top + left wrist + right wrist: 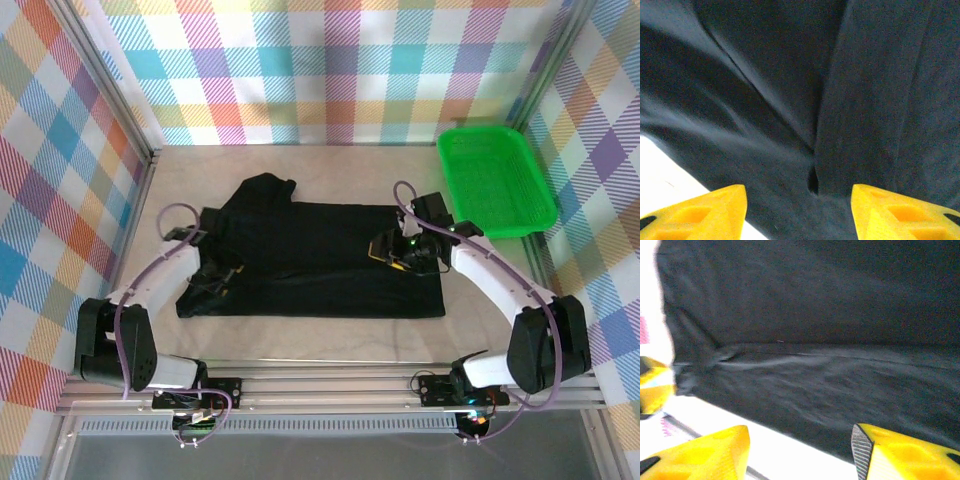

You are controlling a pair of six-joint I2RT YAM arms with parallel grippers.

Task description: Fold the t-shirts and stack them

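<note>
A black t-shirt [310,262] lies spread across the middle of the table, with one sleeve [266,190] sticking out at its far left corner. My left gripper [214,272] hovers over the shirt's left end. In the left wrist view it [799,214] is open, with creased black t-shirt [790,90] under the yellow fingers [715,212] and nothing between them. My right gripper [392,253] sits over the shirt's right part. Its yellow fingers [900,452] stand apart in the right wrist view, open [800,452] above the t-shirt's [815,330] edge and holding nothing.
A bright green mesh basket [495,180] stands at the back right, beside the shirt's right end. The beige table [330,170] is bare behind the shirt. Checkered walls close in the left, back and right sides.
</note>
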